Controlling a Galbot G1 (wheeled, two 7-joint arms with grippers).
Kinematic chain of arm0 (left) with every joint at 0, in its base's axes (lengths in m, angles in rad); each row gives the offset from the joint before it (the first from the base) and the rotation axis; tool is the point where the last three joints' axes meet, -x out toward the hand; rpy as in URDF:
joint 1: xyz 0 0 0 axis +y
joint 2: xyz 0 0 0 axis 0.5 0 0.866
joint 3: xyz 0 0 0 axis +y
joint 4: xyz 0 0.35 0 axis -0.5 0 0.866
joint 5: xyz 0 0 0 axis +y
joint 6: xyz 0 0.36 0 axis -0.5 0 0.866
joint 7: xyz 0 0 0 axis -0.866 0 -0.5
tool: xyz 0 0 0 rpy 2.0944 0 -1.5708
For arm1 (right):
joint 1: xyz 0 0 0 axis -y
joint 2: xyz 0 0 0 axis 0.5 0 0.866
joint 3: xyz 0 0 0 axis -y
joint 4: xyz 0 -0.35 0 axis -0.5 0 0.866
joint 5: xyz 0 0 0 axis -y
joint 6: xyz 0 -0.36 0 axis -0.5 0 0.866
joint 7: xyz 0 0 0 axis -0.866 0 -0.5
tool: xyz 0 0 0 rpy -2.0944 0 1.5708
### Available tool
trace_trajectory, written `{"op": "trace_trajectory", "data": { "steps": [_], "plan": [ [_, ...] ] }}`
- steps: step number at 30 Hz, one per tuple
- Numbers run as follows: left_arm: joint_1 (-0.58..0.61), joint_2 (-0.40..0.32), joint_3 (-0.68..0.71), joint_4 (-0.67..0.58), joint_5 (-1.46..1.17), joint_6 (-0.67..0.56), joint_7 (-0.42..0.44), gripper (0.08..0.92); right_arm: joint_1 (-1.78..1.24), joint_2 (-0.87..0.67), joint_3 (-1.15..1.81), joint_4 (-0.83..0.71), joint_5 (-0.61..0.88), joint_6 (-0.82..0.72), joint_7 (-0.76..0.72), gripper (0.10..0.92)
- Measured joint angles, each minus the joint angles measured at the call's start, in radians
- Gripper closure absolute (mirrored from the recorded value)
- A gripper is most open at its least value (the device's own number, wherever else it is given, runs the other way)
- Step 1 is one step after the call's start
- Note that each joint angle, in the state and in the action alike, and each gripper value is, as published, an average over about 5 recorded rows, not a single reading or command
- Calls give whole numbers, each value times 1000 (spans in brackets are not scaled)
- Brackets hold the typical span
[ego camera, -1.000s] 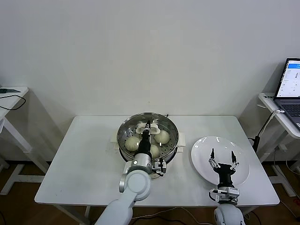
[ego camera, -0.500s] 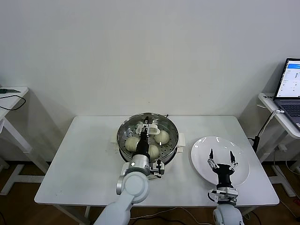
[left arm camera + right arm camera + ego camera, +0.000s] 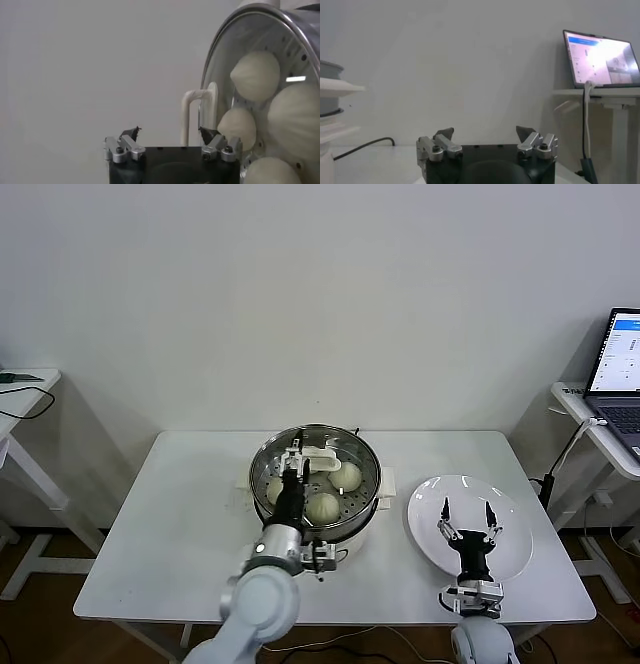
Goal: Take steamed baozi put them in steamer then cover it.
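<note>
Hanging over the near-left part of the steamer [image 3: 316, 477], the left gripper [image 3: 293, 452] has its jaws spread and nothing between them; in the left wrist view the two fingertips stand well apart with bare wall showing in the gap, and the cover's cream-white handle [image 3: 196, 112] sits just beside one of them rather than inside the grip. From the claw outward, the cover [image 3: 318, 462] lies flat on the steamer's rim, its oblong handle [image 3: 318, 454] a little to the right of the gripper and running roughly left to right across the pot. Beneath the glass the steamed baozi [image 3: 322, 506] rest on the perforated tray, several visible around the arm. This arm is plainly the nearer one to the pot. Off to the side, the right gripper [image 3: 466, 516] hovers with jaws released above the white plate [image 3: 512, 548], well apart from the steamer. By my reckoning the covering looks done.
</note>
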Motion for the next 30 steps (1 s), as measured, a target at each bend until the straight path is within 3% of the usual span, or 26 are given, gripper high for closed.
{"op": "trace_trajectory", "data": {
  "steps": [6, 12, 19, 30],
  "plan": [
    [65, 48, -86, -115, -132, -19, -37, 177, -20, -12, -12, 31, 16, -38, -4, 203],
    [130, 59, -260, -141, -404, -105, -139, 177, -45, -16, -20, 68, 60, -63, -21, 203],
    [155, 54, -463, -14, -824, -323, -223, 177, -72, -25, -24, 107, 101, -94, -24, 203],
    [198, 37, -624, 193, -1213, -588, -225, 177, -110, -27, -18, 136, 115, -103, -31, 203]
  ]
}}
